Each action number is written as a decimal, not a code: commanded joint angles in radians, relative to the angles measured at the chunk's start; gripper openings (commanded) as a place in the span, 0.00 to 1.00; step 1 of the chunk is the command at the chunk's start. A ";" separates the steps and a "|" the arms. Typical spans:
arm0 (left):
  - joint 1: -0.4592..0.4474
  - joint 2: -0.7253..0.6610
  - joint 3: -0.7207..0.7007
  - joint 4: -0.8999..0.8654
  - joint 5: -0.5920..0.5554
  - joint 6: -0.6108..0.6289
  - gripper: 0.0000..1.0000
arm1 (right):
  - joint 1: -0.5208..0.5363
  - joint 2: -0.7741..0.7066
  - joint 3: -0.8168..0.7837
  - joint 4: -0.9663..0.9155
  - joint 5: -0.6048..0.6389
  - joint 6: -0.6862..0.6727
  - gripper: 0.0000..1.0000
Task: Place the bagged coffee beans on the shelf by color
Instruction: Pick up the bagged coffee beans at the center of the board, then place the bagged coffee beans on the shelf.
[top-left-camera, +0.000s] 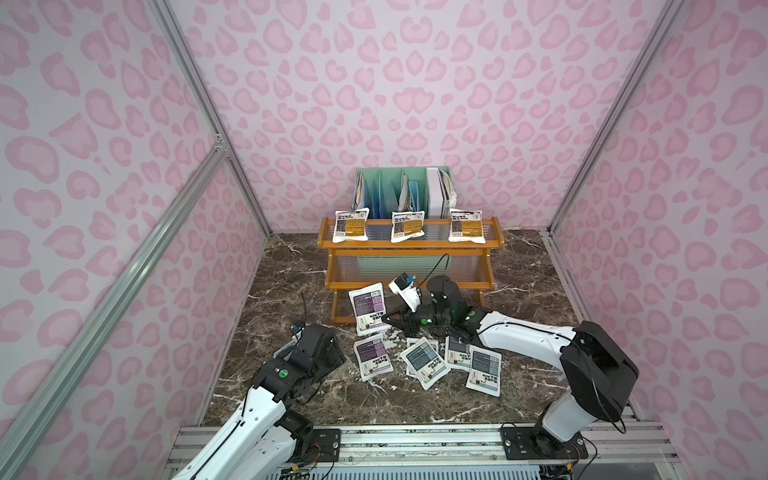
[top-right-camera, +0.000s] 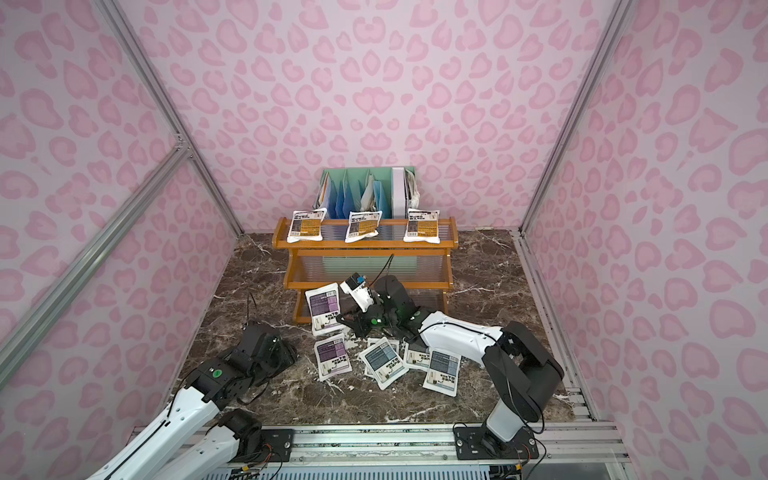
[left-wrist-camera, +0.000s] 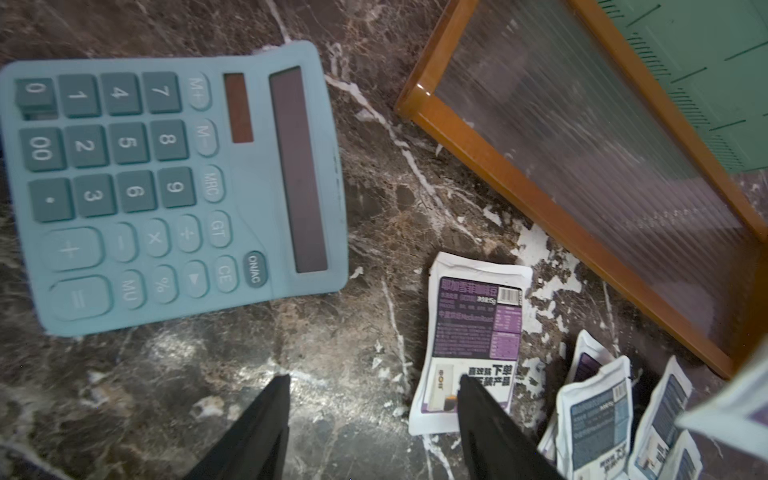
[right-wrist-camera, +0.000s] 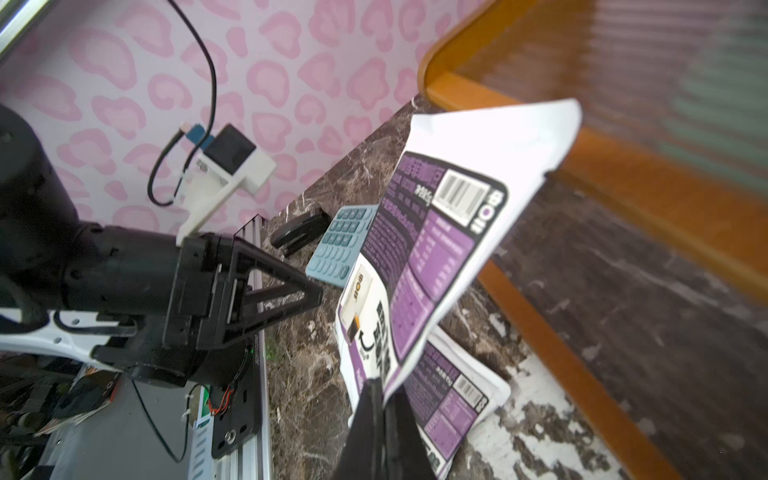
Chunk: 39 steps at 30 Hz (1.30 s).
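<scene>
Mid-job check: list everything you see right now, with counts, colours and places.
orange pouches: three, orange labels, top tier of orange-brown shelf
purple pouches: two, on dark marble table, one mostly hidden under a grey-blue pouch
held purple pouch: one, in right gripper
grey-blue pouches: at least two, overlapping pile on table
file organizer: one, mint-green, behind shelf
calculator: one, light blue, on table
left gripper: black, open, above table
right gripper: black, shut on held purple pouch
</scene>
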 joint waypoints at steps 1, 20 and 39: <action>0.001 -0.025 -0.006 -0.069 -0.065 -0.034 0.67 | -0.002 0.015 0.076 -0.021 0.106 -0.010 0.00; 0.001 -0.053 -0.006 -0.091 -0.078 -0.026 0.67 | -0.022 0.274 0.384 -0.019 0.170 0.055 0.00; 0.001 -0.040 0.008 -0.095 -0.070 -0.027 0.68 | -0.049 0.261 0.317 0.010 0.225 0.134 0.44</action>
